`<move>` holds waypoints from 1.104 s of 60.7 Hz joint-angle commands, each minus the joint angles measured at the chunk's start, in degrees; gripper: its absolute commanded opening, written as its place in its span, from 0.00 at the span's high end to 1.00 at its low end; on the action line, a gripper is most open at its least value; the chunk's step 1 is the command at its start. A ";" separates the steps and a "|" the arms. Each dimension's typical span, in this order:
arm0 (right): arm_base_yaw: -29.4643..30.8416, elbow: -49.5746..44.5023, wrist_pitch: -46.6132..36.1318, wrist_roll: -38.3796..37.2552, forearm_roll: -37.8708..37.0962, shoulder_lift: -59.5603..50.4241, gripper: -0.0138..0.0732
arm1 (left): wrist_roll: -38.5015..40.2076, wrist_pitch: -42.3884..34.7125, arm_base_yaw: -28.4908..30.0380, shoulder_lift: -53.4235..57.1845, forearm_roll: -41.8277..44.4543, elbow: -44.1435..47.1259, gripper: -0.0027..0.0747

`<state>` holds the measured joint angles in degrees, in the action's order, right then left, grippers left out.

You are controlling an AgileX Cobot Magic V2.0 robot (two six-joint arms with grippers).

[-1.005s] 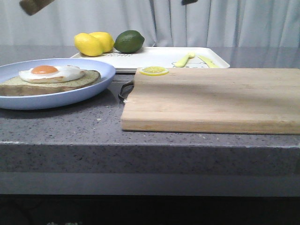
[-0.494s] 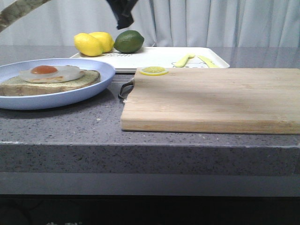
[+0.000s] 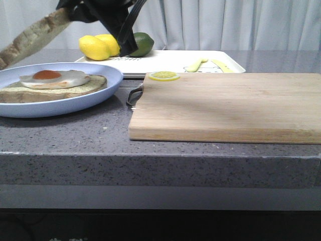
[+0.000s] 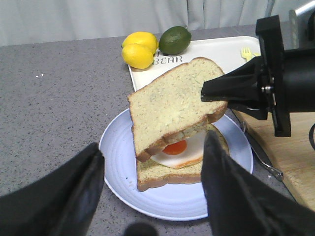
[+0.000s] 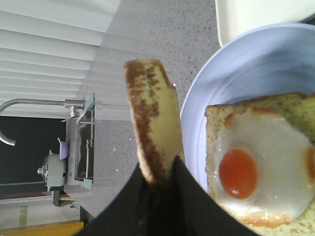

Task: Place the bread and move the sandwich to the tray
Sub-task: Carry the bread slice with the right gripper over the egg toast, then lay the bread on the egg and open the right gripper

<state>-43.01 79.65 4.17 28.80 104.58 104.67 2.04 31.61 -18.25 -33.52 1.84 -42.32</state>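
The bread (image 3: 35, 35) hangs tilted over the left side of the pale-blue plate (image 3: 103, 95), clamped at one edge by my right gripper (image 3: 70, 14). In the right wrist view the fingers are shut on its crust (image 5: 152, 118). Under it on the plate lies the sandwich (image 3: 55, 85), bread with a fried egg (image 4: 179, 150). My left gripper (image 4: 152, 145) is open and empty, above and in front of the plate, and is not seen in the front view. The white tray (image 3: 165, 61) lies behind, apart from both.
Two lemons (image 3: 100, 46) and a lime (image 3: 142, 41) sit at the tray's back left, yellow cutlery shapes (image 3: 200, 64) at its right. A wooden cutting board (image 3: 225, 105) with a lemon slice (image 3: 164, 76) lies right of the plate.
My right gripper has come down from the top edge with the bread and now holds it low over the plate. The plate and sandwich have not moved.
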 commanded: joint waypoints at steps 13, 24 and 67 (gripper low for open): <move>0.03 1.27 2.06 0.91 1.48 -1.64 0.71 | 0.06 -4.54 -0.52 -0.50 -0.24 -1.75 0.42; 0.03 0.36 2.98 0.97 -3.01 -1.64 0.48 | 0.06 -4.54 -0.52 -0.50 -0.24 -1.75 0.42; 14.58 -16.77 20.90 1.05 -39.72 -24.29 0.33 | 0.06 -4.54 -0.52 -0.50 -0.24 -1.75 0.42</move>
<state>-30.11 63.24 20.50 29.10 68.91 86.30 2.04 31.61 -18.25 -33.52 1.84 -42.32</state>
